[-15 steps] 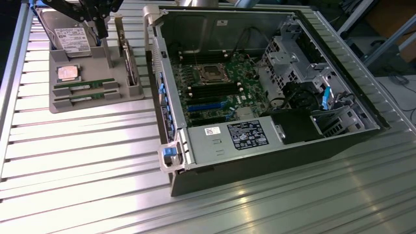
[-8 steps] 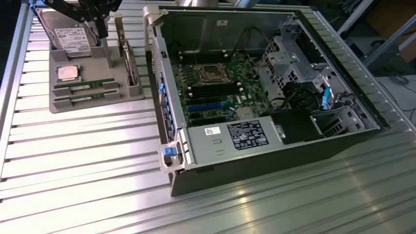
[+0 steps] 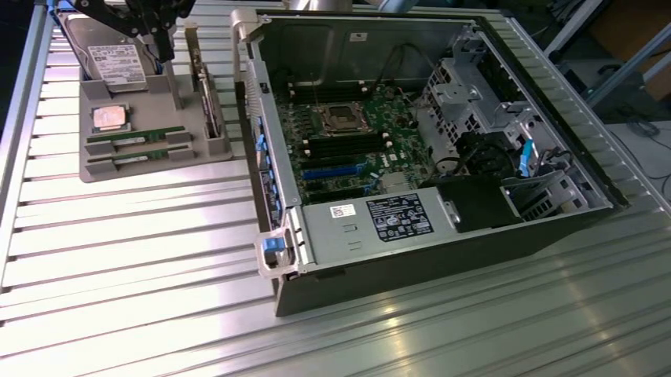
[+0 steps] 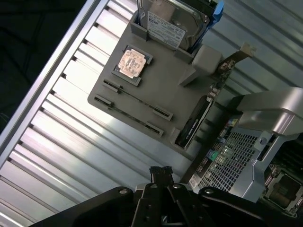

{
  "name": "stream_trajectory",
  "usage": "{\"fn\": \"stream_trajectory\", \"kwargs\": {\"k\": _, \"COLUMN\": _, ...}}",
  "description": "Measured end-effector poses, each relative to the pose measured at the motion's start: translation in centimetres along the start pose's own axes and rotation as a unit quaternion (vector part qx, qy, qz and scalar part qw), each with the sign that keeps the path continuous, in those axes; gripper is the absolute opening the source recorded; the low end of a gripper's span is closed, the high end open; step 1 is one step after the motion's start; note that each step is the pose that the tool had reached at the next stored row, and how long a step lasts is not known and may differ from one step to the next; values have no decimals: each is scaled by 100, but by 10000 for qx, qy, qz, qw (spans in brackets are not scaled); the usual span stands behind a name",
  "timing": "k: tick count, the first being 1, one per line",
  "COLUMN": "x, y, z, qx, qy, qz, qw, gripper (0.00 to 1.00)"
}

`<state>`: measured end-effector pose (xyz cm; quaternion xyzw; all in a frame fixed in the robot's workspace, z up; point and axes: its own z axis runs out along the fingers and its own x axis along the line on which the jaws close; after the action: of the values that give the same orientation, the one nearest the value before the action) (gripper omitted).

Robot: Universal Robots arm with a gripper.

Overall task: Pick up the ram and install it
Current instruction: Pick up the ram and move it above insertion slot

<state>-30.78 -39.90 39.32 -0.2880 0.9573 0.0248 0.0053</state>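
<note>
Two ram sticks, thin green boards, stand on edge in slots of a grey holder tray [image 3: 157, 169] at the exterior view's left: one ram stick [image 3: 134, 137] and a second ram stick [image 3: 131, 159] just in front of it. In the wrist view they show edge-on as thin dark lines, one ram stick [image 4: 137, 100] and the other ram stick [image 4: 128, 115]. My gripper [image 3: 166, 55] hangs high above the front of the tray, by the ram sticks, away from the hard drive [image 3: 113, 59]. Its fingertips [image 4: 160, 171] look pressed together with nothing between them.
The tray also holds a square copper-topped processor [image 3: 109, 116] and an upright expansion card [image 3: 210, 102]. To the exterior view's right lies an open computer case [image 3: 283, 259] with its motherboard [image 3: 351, 149] exposed and a power supply [image 3: 383, 220] in front. The table is ribbed metal.
</note>
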Motion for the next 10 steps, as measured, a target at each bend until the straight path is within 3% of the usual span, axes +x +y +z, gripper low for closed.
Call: {"fn": "stream_trajectory", "kwargs": {"k": 10, "x": 0, "y": 0, "z": 0, "qx": -8, "qy": 15, "qz": -345, "qw": 9994, "gripper": 10}}
